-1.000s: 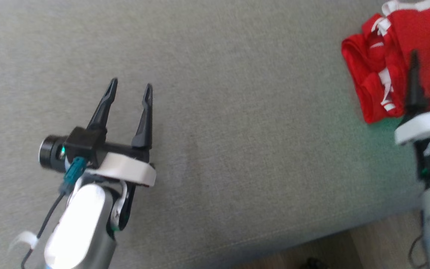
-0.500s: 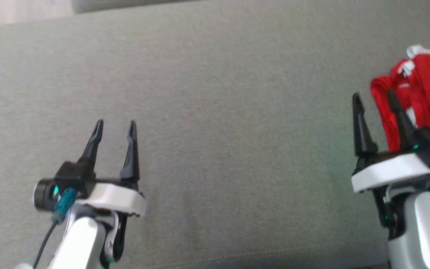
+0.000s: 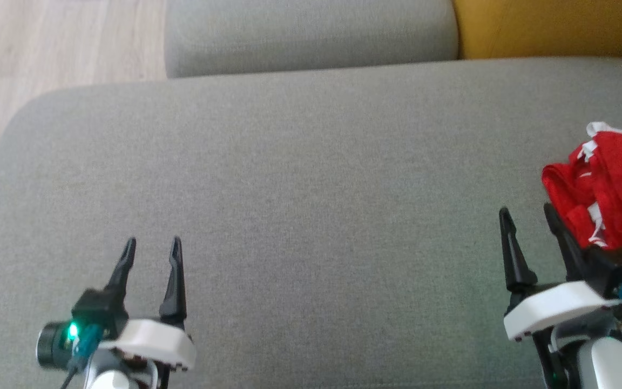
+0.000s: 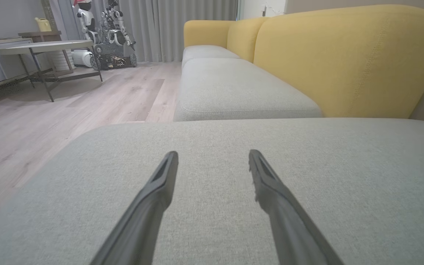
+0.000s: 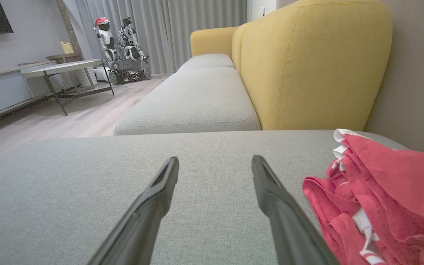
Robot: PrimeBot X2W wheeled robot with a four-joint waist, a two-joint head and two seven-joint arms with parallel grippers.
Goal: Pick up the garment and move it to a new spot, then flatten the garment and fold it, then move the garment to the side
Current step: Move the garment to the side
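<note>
– how do your claws stand?
– your left claw [image 3: 153, 240] hovers over the near left of the grey cushion [image 3: 311, 162], jaws spread wide with nothing between them. your right claw [image 3: 526, 209] is the same at the near right: wide apart and empty.
– and the garment?
– the red garment [image 3: 613, 183], trimmed in white, lies loosely folded at the cushion's right edge, just beside your right claw on its right. whether the two touch, i cannot tell.
– what's past that?
– a second grey cushion [image 3: 311, 32] on the far side, a yellow backrest [image 3: 548, 24] at the far right, and wood floor [image 3: 46, 48] at the far left.
</note>
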